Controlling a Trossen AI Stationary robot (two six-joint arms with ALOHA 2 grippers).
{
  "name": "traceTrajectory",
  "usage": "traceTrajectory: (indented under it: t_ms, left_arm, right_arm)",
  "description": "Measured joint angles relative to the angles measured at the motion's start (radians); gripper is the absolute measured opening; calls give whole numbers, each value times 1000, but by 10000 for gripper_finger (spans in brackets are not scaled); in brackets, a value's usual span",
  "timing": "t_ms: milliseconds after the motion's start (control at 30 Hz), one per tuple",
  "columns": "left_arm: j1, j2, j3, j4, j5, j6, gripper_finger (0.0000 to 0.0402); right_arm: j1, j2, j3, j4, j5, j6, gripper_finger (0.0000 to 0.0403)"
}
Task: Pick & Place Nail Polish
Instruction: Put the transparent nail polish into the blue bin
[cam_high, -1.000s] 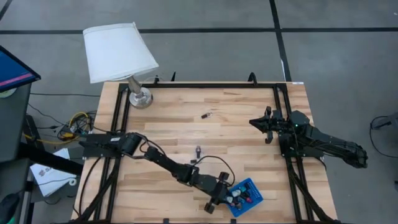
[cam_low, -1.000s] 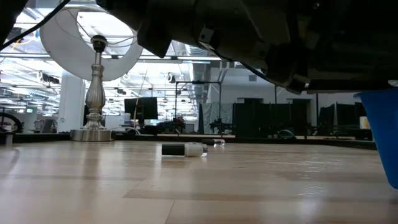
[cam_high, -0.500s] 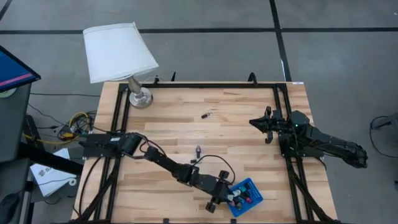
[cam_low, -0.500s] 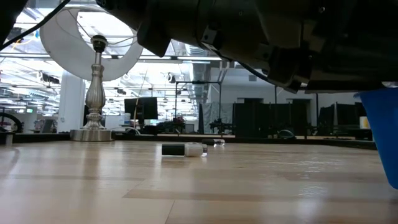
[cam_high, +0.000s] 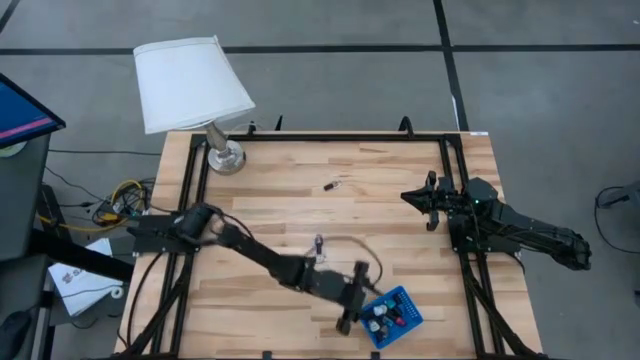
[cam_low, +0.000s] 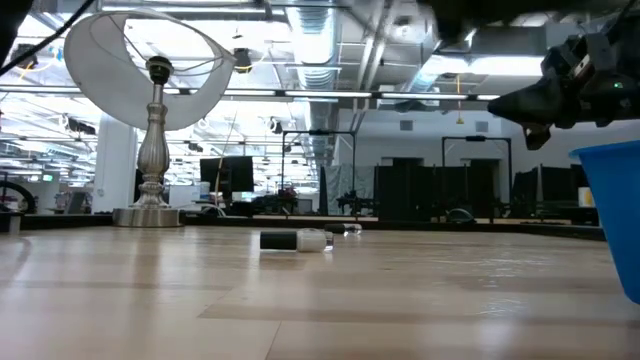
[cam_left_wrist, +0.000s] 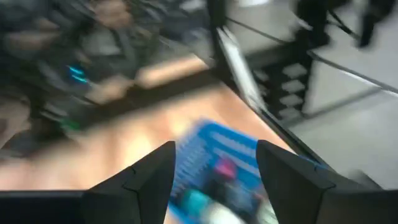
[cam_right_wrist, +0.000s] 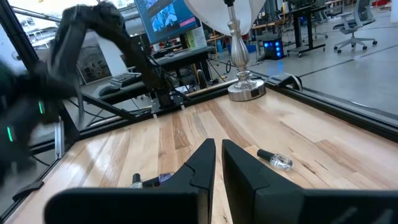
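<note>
The left gripper (cam_high: 350, 318) is positioned above the table (cam_high: 270, 190) at roughly 5 o'clock from the table centre, at the near-left edge of the blue tray (cam_high: 402, 303). In the left wrist view its two fingers (cam_left_wrist: 146, 177) stand apart with nothing between them, and the tray (cam_left_wrist: 227, 155) with several blurred bottles appears beyond the gap. The left arm extends from the table's 9 o'clock side diagonally to this position.

The blue tray holds a cluster of nail polish bottles (cam_high: 383, 316); individual colours cannot be resolved beyond pale caps and a red spot. In the low view only the tray wall (cam_low: 612, 215) shows, at the right edge.

Two further bottles lie on the table outside the tray:
- One clear bottle with a dark cap (cam_high: 332, 184) lies on its side at about 12 o'clock from the table centre. It also appears in the right wrist view (cam_right_wrist: 274, 158).
- One dark-capped bottle (cam_high: 318, 243) lies near the table centre, close beside the left arm's forearm. The low view shows a bottle on its side (cam_low: 296, 240).

The right gripper (cam_high: 412, 197) hangs at the table's 3 o'clock side, well apart from all bottles. In the right wrist view its fingers (cam_right_wrist: 202, 165) stand close together with only a narrow gap and hold nothing.

A lamp (cam_high: 190, 85) stands at the 11 o'clock corner.
</note>
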Motion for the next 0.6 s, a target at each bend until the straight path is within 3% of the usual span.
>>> traceTrajectory:
  t_ms: [200,333,600]
  left_arm:
    - [69,-258,1,-234,-228,42,224]
    - [121,-431,-7,-376,-325,42,217]
    - [255,-735,-276,-393,-399,-33,212]
  right_arm:
    - [0,0,0,0,0,0,21]
    - [0,0,0,0,0,0,21]
    - [0,0,0,0,0,0,21]
